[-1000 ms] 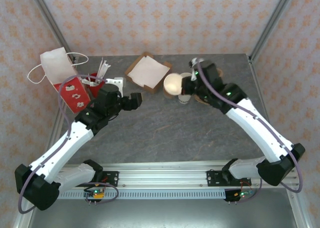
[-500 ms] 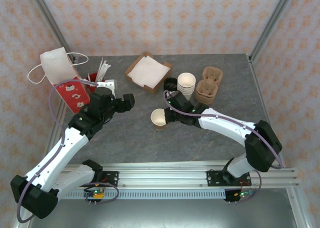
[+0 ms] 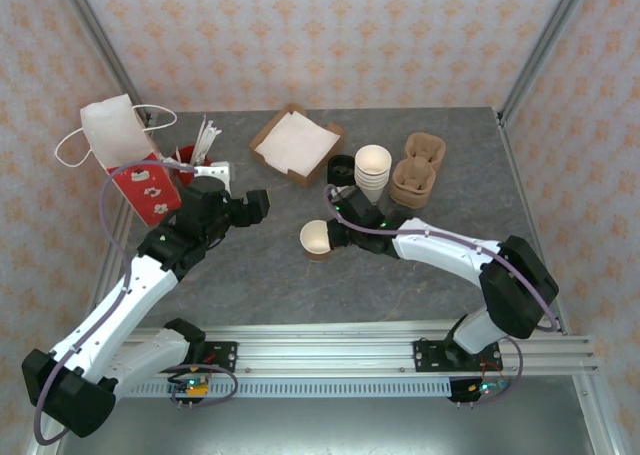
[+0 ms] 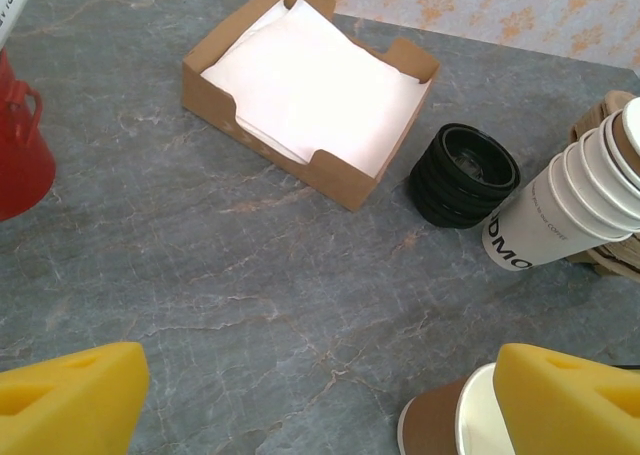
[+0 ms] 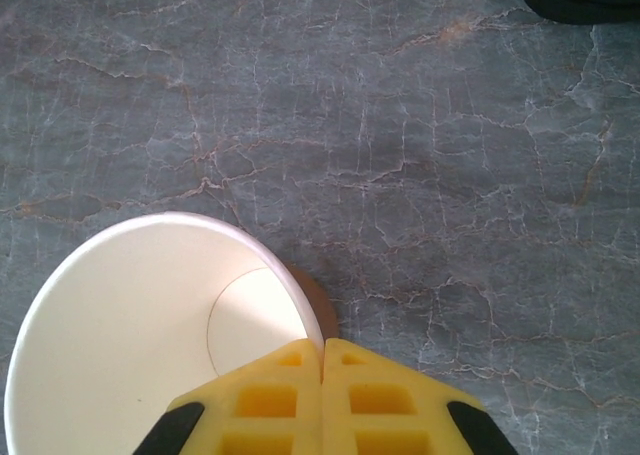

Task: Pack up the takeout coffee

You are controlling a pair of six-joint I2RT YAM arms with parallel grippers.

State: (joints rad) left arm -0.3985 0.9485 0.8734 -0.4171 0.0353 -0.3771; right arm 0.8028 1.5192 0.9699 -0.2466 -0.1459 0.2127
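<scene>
Right gripper pinched the lidless cup by its rim mid-table in the top view; left gripper hung nearby, jaws spread. Left wrist showed black lids stacked, untouched. Right wrist showed fingers closed on the rim; capping and packing were undone.

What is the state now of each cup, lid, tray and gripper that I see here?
paper cup: lidless, empty, gripped at its rim
right gripper: shut on the paper cup's rim
left gripper: open, holding nothing
stack of white cups: upright, lidless
stack of black lids: loose, beside the stack of white cups
cardboard tray: holding white napkins
</scene>
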